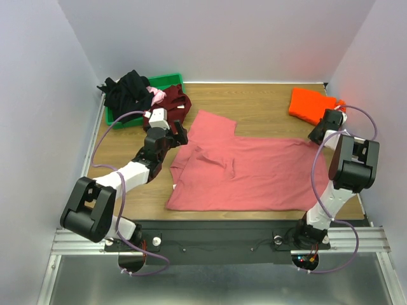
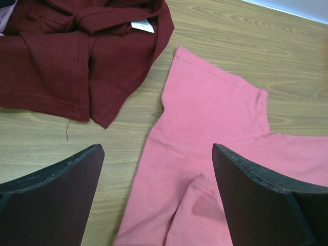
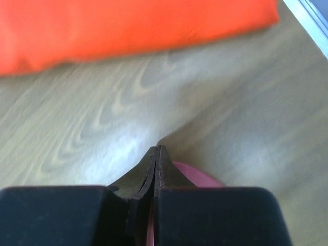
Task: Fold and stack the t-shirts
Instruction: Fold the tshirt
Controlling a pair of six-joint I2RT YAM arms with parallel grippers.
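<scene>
Top view: the salmon shirt (image 1: 254,175) lay spread across the middle of the desk (image 1: 267,101), long axis running left to right. The left claw (image 1: 173,135) hung over its left sleeve end. The right claw (image 1: 317,135) sat at its far right corner.

Left wrist view: jaws wide apart and empty, sleeve just ahead, maroon shirt (image 2: 61,56) alongside.

Right wrist view: jaws pressed together, apparently pinching the salmon hem, with the orange shirt (image 3: 128,25) beyond.

Judgement: the left arm was nearer the free sleeve.

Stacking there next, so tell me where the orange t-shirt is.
Top view: orange t-shirt at the table's far right, just beyond the salmon-pink t-shirt's corner.
</scene>
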